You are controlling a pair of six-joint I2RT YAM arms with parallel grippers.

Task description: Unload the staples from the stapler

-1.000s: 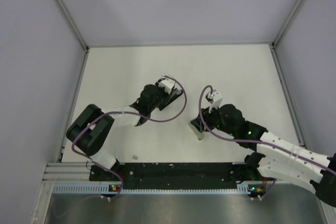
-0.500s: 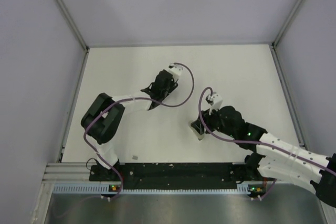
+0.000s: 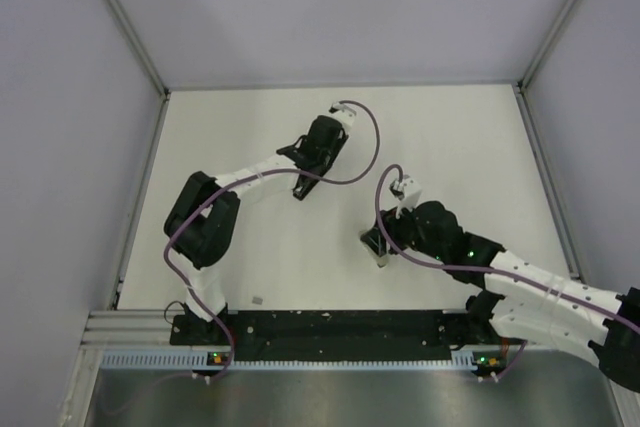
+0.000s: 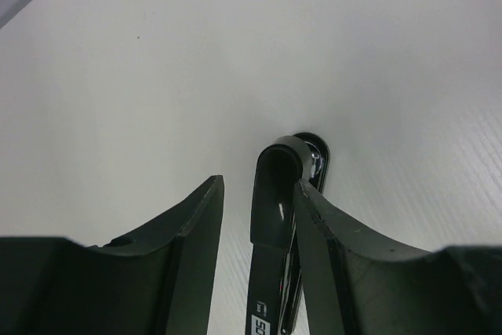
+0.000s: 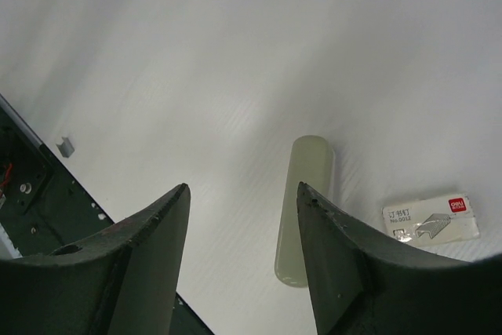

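Glossy black plastic stapler, matt white table, pale matt bar.

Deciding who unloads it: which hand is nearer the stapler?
Left. The stapler lies on the table below the open fingers of the left hand; the right hand is away from it, by the grey-green bar.

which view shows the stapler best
left wrist: the stapler sits close up beyond the left gripper's open fingertips, rounded end clear. top external hides most of it under that gripper. right wrist shows only a dark scrap at its top edge, perhaps not it.
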